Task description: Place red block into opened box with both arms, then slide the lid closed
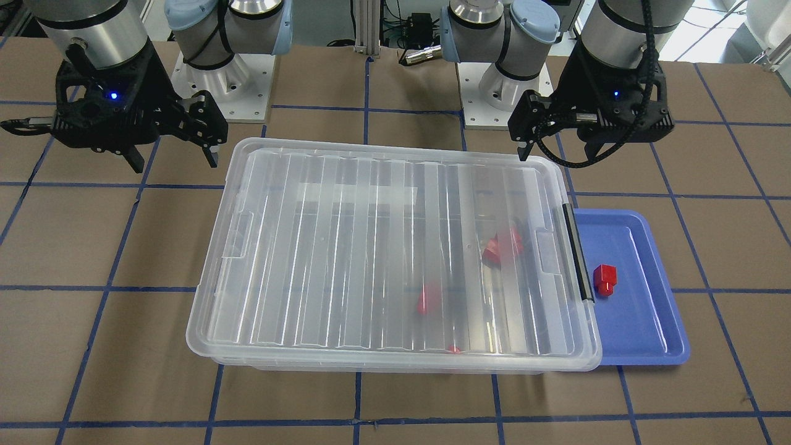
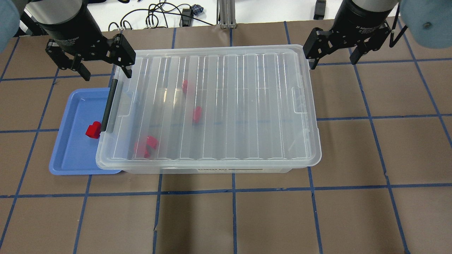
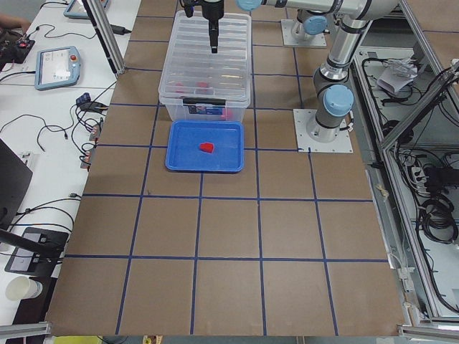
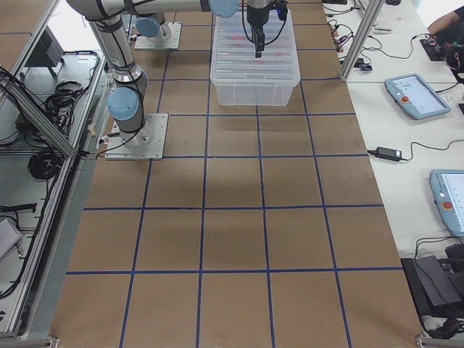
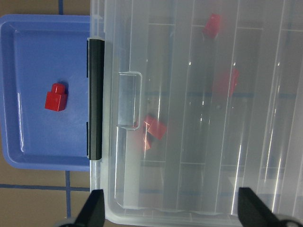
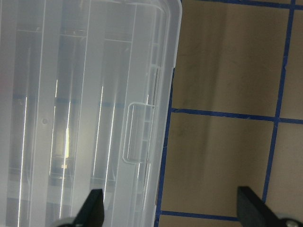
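The clear box (image 2: 212, 171) stands mid-table with the ribbed clear lid (image 2: 226, 106) lying flat over it. Through the lid I see red blocks (image 2: 146, 146) (image 2: 196, 113) (image 2: 184, 85) on the box floor. Another red block (image 2: 93, 129) (image 5: 57, 97) lies in the blue tray (image 2: 67, 155), beside the box's black handle (image 2: 108, 106). My left gripper (image 2: 106, 72) (image 5: 173, 210) hangs open above the middle of the handle end and holds nothing. Above the middle of the opposite end, my right gripper (image 2: 333, 60) (image 6: 173, 210) is open too, over the lid's edge and the bare table.
The blue tray (image 1: 649, 334) sits tight against the box's handle end, partly under the lid's rim. Brown table (image 2: 247, 218) with blue tape lines surrounds the box. Both arm bases (image 1: 222, 80) stand behind it, with cables past the far edge.
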Action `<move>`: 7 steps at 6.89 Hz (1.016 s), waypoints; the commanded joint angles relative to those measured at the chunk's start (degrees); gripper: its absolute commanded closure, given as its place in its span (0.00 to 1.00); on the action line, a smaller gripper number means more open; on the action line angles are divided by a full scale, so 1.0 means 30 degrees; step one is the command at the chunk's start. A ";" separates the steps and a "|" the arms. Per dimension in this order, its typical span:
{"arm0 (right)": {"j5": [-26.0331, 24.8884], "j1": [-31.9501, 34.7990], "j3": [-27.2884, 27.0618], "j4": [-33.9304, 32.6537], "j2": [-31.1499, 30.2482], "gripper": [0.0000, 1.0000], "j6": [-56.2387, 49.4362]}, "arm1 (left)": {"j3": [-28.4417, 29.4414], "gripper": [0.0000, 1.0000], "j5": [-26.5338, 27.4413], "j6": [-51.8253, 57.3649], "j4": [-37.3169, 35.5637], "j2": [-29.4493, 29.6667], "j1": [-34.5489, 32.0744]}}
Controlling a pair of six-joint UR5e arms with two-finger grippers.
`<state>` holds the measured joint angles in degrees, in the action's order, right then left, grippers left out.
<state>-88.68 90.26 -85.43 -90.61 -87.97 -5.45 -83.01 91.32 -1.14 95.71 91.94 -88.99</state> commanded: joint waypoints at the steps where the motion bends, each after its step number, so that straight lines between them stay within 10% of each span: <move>1: -0.0002 0.0000 0.0000 0.0000 -0.0031 0.00 0.0000 | -0.0017 0.00 0.0000 0.0000 0.0001 0.0026 0.0014; 7: -0.0321 -0.0029 -0.0116 0.0029 -0.0089 0.00 0.0000 | -0.0017 0.00 0.0000 0.0000 0.0030 0.0026 -0.0015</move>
<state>-88.84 90.21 -85.62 -90.64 -88.12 -5.45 -83.06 91.32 -1.09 95.80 92.00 -89.03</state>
